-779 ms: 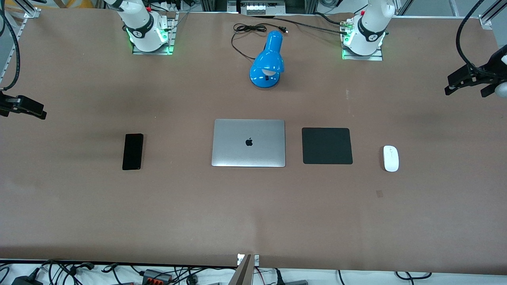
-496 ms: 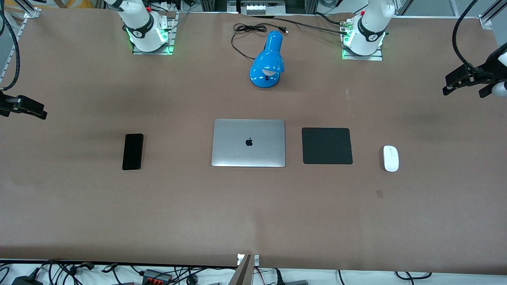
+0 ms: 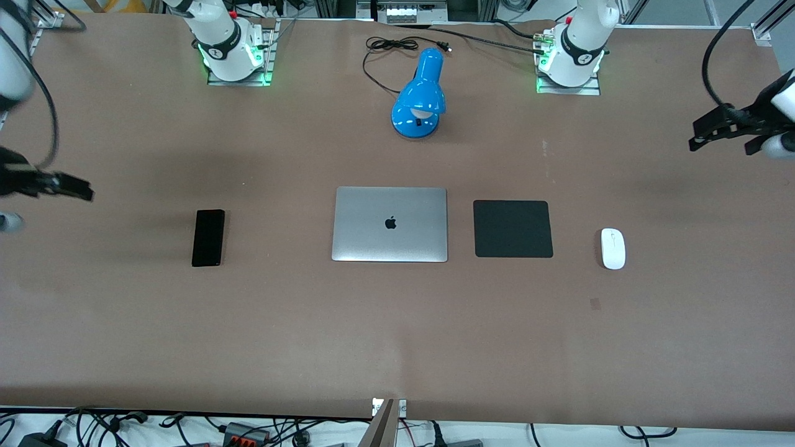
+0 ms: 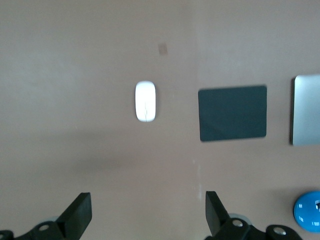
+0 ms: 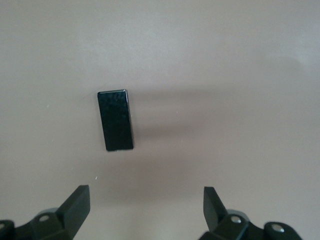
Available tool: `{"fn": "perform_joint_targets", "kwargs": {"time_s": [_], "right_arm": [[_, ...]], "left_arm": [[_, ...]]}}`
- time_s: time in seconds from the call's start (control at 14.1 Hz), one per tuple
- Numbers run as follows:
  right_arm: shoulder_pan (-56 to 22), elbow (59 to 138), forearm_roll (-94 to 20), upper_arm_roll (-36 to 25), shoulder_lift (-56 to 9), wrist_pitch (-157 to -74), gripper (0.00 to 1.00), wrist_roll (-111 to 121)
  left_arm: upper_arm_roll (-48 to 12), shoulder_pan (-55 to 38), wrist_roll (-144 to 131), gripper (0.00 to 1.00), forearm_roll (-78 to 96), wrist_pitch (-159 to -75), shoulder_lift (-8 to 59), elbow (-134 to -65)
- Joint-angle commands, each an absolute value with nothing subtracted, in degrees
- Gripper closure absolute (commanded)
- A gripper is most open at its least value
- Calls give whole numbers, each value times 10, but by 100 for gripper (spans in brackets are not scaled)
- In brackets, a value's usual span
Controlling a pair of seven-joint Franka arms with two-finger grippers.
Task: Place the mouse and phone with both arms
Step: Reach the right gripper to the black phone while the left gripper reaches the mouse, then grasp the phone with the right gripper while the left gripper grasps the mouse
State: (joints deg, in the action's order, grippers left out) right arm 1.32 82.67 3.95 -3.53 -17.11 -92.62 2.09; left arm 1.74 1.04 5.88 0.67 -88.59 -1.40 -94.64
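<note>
While both arms are held up in the air at the ends of the table [image 3: 397, 347], nothing is gripped by either. The right gripper [image 5: 145, 207] is seen over bare table at the right arm's end, its jaws spread wide and empty. The phone [image 3: 208, 238] lies flat on the table, well apart from that gripper and toward the right arm's end from the closed silver laptop [image 3: 390, 224]. A blue desk lamp [image 3: 420, 96] stands farther from the front camera than the laptop. A square black pad [image 3: 513, 228] is placed just beside the laptop, and the mouse [image 3: 613, 248] rests near the pad, toward the left arm's end. The left gripper [image 4: 149, 212] is held over bare table at that end, jaws spread wide and empty.
</note>
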Motion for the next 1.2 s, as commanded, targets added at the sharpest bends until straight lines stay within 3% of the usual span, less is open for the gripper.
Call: {"fn": "perform_joint_targets", "kwargs": {"time_s": [0.0, 0.21, 0.35, 0.5, 0.71, 1.13], "right_arm": [[4, 823, 30, -35, -228, -954, 0, 15], [-17, 830, 19, -31, -287, -990, 0, 15], [-33, 876, 18, -31, -310, -1052, 0, 12], [-34, 951, -4, -31, -307, -1146, 0, -32], [-49, 988, -2, -31, -308, -1182, 0, -31], [-61, 1081, 0, -32, -307, -1299, 0, -31]], "left_arm": [[15, 22, 66, 0, 3, -868, 37, -928], [17, 18, 70, 0, 3, -869, 96, -926], [14, 25, 74, 0, 4, -904, 154, -926], [15, 26, 74, 0, -1, -1010, 189, -956], [15, 28, 74, 0, -4, -1147, 225, -1024], [15, 29, 138, 0, -5, -1563, 253, -1229]]}}
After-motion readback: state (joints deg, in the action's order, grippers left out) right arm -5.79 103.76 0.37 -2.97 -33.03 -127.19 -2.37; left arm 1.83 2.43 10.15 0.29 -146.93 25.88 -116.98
